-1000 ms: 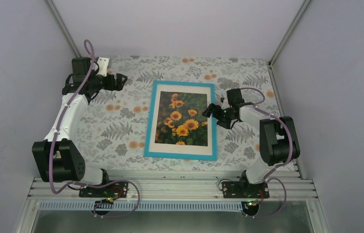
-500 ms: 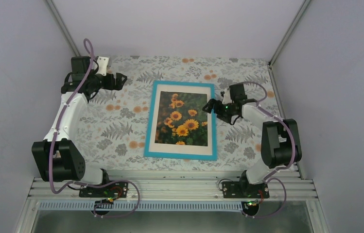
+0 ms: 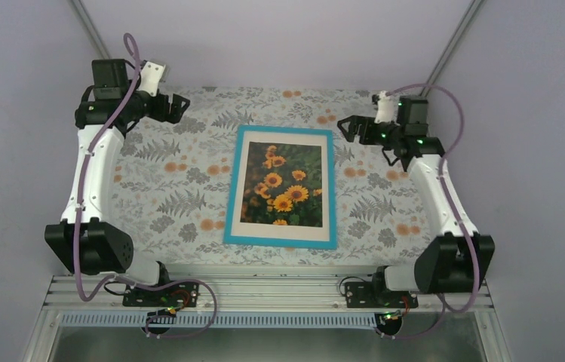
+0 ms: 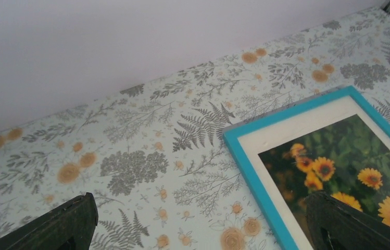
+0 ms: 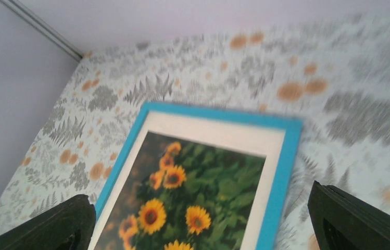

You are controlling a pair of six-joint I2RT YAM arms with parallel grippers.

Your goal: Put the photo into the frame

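Note:
The teal-blue frame [image 3: 234,188] lies flat, front up, in the middle of the table. The photo [image 3: 283,185] of orange-yellow flowers with a white margin sits inside it. Both also show in the left wrist view, frame [image 4: 250,161] and photo [image 4: 349,166], and in the right wrist view, frame [image 5: 281,172] and photo [image 5: 192,192]. My left gripper [image 3: 177,105] is open and empty, raised at the back left, clear of the frame. My right gripper [image 3: 345,128] is open and empty, raised beside the frame's back right corner.
The table wears a floral cloth [image 3: 173,196] with ferns and orange blossoms. White walls enclose the back and both sides. A metal rail [image 3: 264,290] runs along the near edge by the arm bases.
My right gripper has lifted off the frame's right edge and swung up toward the back right. My left gripper has risen and moved slightly back. The frame and photo have not moved.

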